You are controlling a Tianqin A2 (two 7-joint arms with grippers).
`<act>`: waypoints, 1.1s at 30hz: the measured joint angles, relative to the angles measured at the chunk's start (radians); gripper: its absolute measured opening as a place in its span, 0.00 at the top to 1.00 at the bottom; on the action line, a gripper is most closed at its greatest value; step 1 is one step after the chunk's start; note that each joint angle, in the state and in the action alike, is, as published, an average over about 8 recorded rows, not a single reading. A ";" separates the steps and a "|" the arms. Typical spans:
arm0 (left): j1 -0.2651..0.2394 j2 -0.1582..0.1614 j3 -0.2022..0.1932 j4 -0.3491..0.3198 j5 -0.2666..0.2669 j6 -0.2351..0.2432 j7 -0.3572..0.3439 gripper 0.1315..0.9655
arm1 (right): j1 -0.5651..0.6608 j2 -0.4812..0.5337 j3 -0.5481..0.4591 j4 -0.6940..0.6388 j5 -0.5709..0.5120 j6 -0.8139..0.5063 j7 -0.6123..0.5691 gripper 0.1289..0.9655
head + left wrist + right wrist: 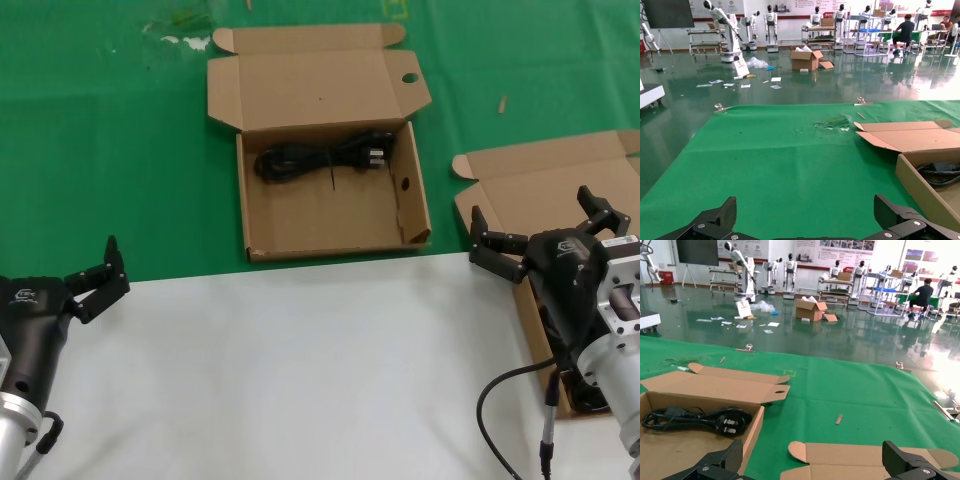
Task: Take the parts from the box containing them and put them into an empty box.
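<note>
The cardboard box with a round hole in its lid flap (410,78) lies open at the centre of the green mat. A coiled black power cable (320,158) rests against its back wall, also seen as the cable (705,420) and the cable (940,172). The plain-flapped box (540,185) lies open at the right. My right gripper (535,215) hangs open over its front part and hides the inside. From the right wrist its lid (865,455) shows beneath the right gripper (812,455). My left gripper (95,275) stays open at the near left, the same gripper (805,210) holding nothing.
A white sheet (300,370) covers the near half of the table, and green mat (120,150) the far half. A small wood chip (503,102) and pale scraps (180,35) lie on the mat. Beyond the table there is a hall floor with other robots.
</note>
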 joint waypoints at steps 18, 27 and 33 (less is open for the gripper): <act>0.000 0.000 0.000 0.000 0.000 0.000 0.000 0.00 | 0.000 0.000 0.000 0.000 0.000 0.000 0.000 0.00; 0.000 0.000 0.000 0.000 0.000 0.000 0.000 0.00 | 0.000 0.000 0.000 0.000 0.000 0.000 0.000 0.00; 0.000 0.000 0.000 0.000 0.000 0.000 0.000 0.00 | 0.000 0.000 0.000 0.000 0.000 0.000 0.000 0.00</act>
